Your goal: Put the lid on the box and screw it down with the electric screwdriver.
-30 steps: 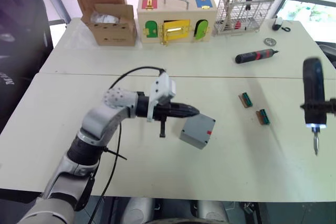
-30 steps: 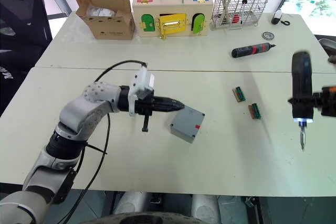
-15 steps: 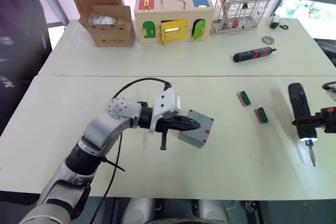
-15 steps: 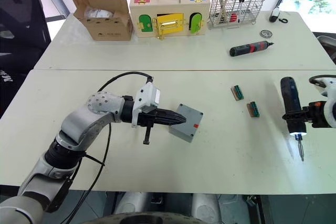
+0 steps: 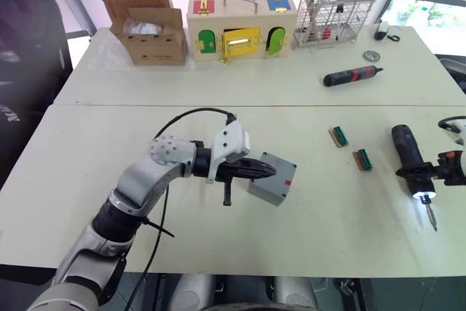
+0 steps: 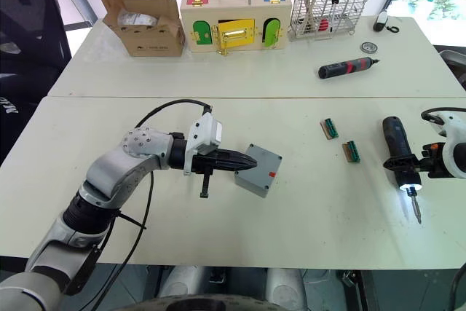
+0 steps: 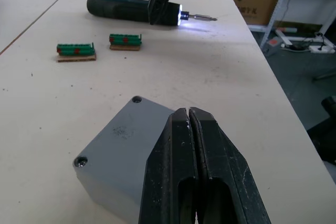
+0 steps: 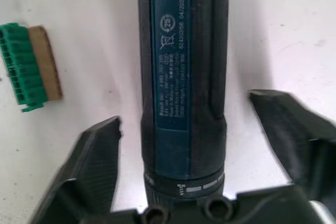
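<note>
Head camera views: the small square grey plastic box (image 5: pixel 272 179) with its flat grey lid (image 6: pixel 261 161) already on top sits in the middle of the near half of the pale counter (image 5: pixel 87 180), a red mark on its side; the left end effector (image 5: pixel 266 170) has its black fingers pressed together, tips held above the box's lid; the long black cylindrical electric screwdriver (image 5: pixel 410 170) lies on the counter near the right edge, its tip lit and its metal bit pointing toward the near edge; the right end effector (image 6: pixel 419 165) sits astride it; two small green terminal blocks (image 5: pixel 352 149) lie between box and screwdriver.

Left wrist view: the closed fingers (image 7: pixel 181 171) hover over the lid's edge; two screw heads show at the lid's corners; the screwdriver lies beyond, light on.

Right wrist view: the screwdriver's body (image 8: pixel 181 77) lies between the spread fingers (image 8: pixel 89 166), with a gap on each side; a green block (image 8: pixel 26 66) lies beside it.
</note>
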You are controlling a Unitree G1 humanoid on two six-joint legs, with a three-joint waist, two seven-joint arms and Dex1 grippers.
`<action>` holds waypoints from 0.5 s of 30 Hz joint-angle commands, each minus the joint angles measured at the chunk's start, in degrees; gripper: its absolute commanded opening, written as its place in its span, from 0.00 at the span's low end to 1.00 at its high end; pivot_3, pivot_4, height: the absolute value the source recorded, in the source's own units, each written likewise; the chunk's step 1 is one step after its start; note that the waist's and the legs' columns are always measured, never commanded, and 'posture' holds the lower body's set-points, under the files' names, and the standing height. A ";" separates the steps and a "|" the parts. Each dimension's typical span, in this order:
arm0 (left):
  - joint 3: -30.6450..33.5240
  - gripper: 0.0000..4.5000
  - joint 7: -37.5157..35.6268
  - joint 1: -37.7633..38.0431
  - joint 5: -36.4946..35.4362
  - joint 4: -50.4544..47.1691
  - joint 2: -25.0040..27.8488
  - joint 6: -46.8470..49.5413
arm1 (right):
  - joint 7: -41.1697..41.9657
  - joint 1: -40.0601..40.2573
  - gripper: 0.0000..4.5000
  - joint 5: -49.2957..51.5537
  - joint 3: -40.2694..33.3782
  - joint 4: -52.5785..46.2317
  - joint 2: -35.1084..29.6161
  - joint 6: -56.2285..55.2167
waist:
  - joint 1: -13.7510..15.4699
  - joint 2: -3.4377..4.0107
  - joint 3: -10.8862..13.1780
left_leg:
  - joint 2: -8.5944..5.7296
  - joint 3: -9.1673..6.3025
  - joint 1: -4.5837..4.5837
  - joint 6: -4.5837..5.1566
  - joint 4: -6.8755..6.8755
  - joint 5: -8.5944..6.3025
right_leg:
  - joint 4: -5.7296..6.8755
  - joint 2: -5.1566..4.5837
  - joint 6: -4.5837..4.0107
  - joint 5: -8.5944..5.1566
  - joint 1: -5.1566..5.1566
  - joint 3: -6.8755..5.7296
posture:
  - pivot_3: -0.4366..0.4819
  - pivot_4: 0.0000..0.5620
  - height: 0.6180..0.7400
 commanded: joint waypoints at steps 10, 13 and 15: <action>13.96 0.00 8.20 3.17 -4.41 0.08 -2.03 -0.78 | 0.45 10.03 1.00 -0.04 -21.06 -22.73 -4.21 -13.62 | 0.11 0.01 -0.01 | 0.01 0.00 0.05 -0.07 -0.01 0.03 | 0.32 0.00 0.03 -0.02 -0.11 0.00 | 0.48 0.27 0.62; 16.58 0.00 7.62 6.48 -7.47 -1.06 1.89 4.23 | 1.67 21.55 1.00 4.08 -33.15 -39.00 -1.47 -10.88 | 0.03 -0.02 0.01 | 0.08 -0.05 0.05 -0.15 -0.05 0.06 | 0.48 -0.01 0.09 -0.06 -0.17 -0.01 | 0.48 0.27 0.62; 18.20 0.00 7.72 9.86 -8.63 -2.45 4.56 6.50 | 1.42 29.74 1.00 7.47 -40.93 -49.54 3.20 -6.11 | 0.11 -0.16 -0.04 | 0.09 -0.10 0.07 -0.22 -0.06 0.11 | 0.50 0.00 0.09 -0.06 -0.15 -0.01 | 0.48 0.27 0.62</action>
